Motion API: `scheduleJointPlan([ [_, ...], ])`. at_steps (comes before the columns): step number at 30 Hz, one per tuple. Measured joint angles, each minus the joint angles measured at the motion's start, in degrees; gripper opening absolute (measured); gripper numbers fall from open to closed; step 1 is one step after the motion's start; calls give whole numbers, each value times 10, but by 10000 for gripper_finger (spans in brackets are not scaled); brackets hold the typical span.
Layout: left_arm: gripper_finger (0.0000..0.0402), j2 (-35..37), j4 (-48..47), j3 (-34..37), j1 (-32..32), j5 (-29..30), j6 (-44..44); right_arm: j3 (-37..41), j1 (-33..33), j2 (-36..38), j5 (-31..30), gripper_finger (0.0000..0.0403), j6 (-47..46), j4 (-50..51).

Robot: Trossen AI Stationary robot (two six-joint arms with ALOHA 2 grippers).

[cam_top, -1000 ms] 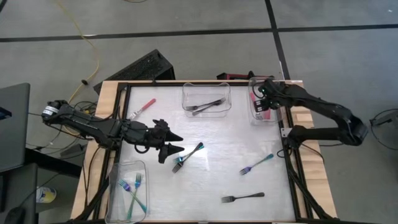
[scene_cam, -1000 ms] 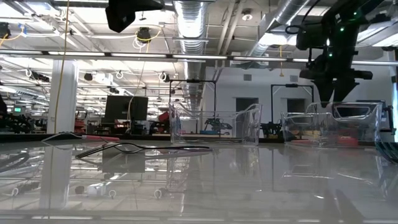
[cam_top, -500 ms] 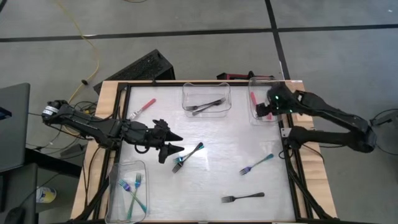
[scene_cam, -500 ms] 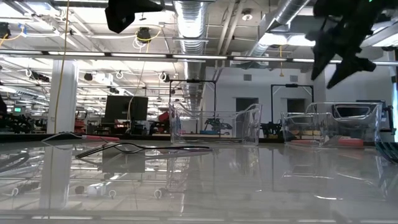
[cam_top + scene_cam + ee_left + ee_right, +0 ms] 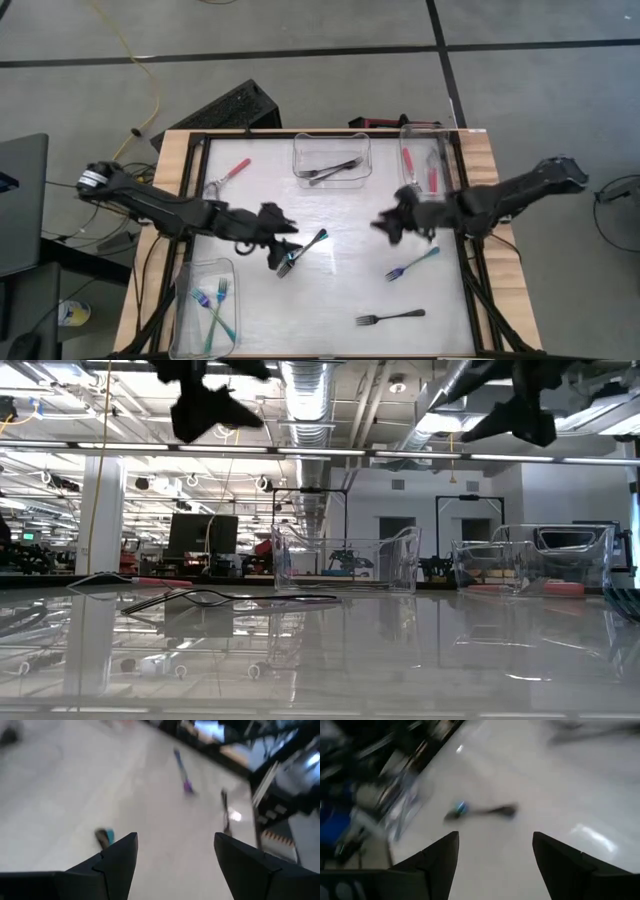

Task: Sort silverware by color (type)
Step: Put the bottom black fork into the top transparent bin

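Both grippers hover open above the white table. My left gripper [image 5: 282,250] [image 5: 175,837] is just left of a teal-handled fork [image 5: 308,245] that lies flat near the table's middle. My right gripper [image 5: 385,228] [image 5: 495,837] hangs right of the middle and faces that same fork [image 5: 480,811]. A second teal fork [image 5: 412,265] and a black fork [image 5: 390,318] lie flat toward the near right. A red fork [image 5: 230,172] lies at the far left. In the low view both grippers [image 5: 215,405] [image 5: 510,415] are high above the table.
Three clear bins stand on the table: the near-left one [image 5: 190,275] holds teal forks, the far-middle one [image 5: 300,150] holds black forks, and the far-right one [image 5: 445,150] holds red forks. A dark frame borders the table. The central teal fork lies partly between the two grippers.
My right gripper has swung away from the far-right bin toward the table's middle and near side, and now stands right of the central teal fork. My left gripper has shifted slightly toward that fork and tipped downward. No fork on the table has moved.
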State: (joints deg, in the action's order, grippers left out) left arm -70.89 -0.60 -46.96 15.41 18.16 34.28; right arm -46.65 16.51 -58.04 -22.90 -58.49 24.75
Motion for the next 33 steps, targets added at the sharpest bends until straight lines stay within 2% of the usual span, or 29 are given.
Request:
scheduleJointPlan([
  [5,248,-81,-19,-1,1,-52,-17,0,98,-80,4,278,-34,-58],
  [11,248,-93,-280,-64,-54,-29,-12,0,161,-115,3,278,-124,-69],
  [15,248,-93,-468,-106,-147,-57,-62,0,179,-125,1,278,-137,-81],
  [19,248,-94,-567,-110,-288,-75,-112,0,185,-126,-18,278,-137,-84],
  [25,248,-94,-593,-110,-455,-41,-167,0,185,-126,-32,278,-117,-94],
  [28,248,-94,-586,-110,-508,-25,-205,0,185,-126,-32,278,-116,-94],
  [33,248,-113,-568,-110,-579,-47,-291,0,182,-126,-34,278,-100,-97],
])
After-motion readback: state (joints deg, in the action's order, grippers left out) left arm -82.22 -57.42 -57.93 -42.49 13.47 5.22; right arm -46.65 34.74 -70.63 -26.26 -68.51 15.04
